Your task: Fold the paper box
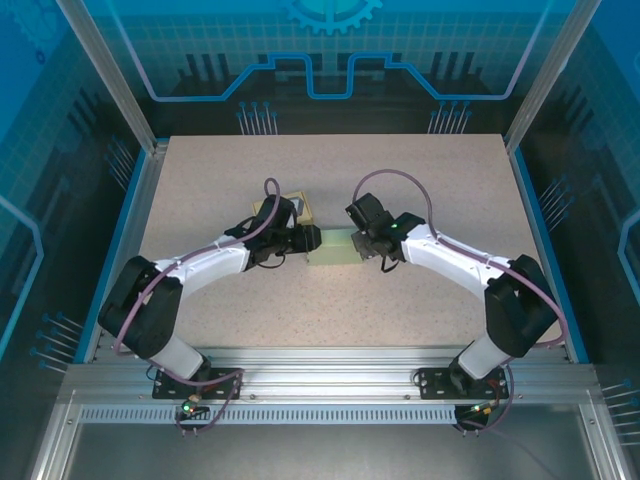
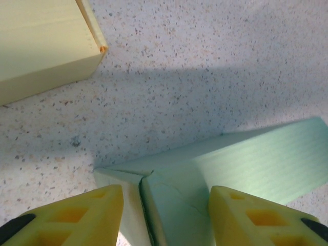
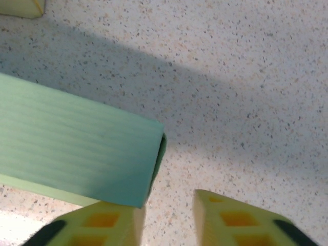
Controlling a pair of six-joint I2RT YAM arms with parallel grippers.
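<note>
The paper box [image 1: 335, 248] is a pale green carton lying on the table between my two grippers. In the left wrist view its end [image 2: 174, 205], with a folded flap and a dark seam, lies between the yellow fingers [image 2: 87, 215]. My left gripper [image 2: 166, 192] stands open astride that end, and I cannot tell whether the pads touch it. In the right wrist view the box's other end [image 3: 77, 148] shows its open mouth just beside the left finger [image 3: 102, 220]. My right gripper [image 3: 169, 197] is open, with bare table in the gap.
A pale yellow box [image 1: 297, 208] sits just behind the left gripper [image 1: 305, 240], and its corner [image 2: 46, 46] shows at the upper left of the left wrist view. The speckled tabletop [image 1: 330, 310] is bounded by blue rails and glass walls.
</note>
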